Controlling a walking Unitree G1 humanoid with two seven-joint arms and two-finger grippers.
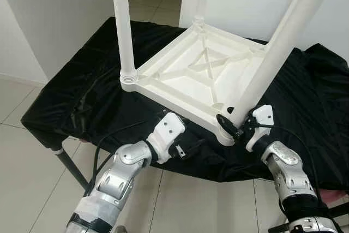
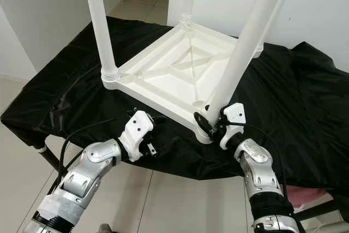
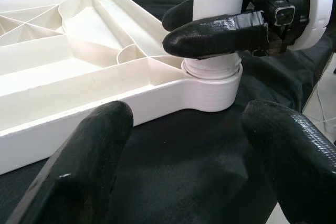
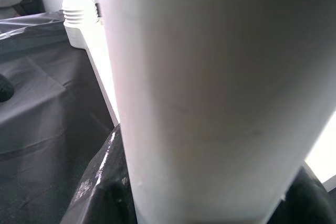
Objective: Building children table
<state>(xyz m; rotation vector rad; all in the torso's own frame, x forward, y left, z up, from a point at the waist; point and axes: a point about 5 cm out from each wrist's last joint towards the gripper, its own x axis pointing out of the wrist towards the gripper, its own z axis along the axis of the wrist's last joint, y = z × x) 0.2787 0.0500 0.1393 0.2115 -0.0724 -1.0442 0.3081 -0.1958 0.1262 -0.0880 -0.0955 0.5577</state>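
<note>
Table (image 1: pixel 191 75) upside down on surface (image 1: pixel 82 96), right hand (image 1: pixel 235 124) clamped round near leg (image 1: pixel 272 53), left hand (image 3: pixel 178 156) wide: cross-threading likely if twisted tilted.

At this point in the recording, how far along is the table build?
Nearly done, by the look of it. The white tabletop lies upside down on the black cloth with the left leg and far legs standing in their sockets. In hand: the right gripper is shut on the near-right leg at its socket. The left gripper waits open nearby. Left: seating that leg, then turning the table upright.
</note>
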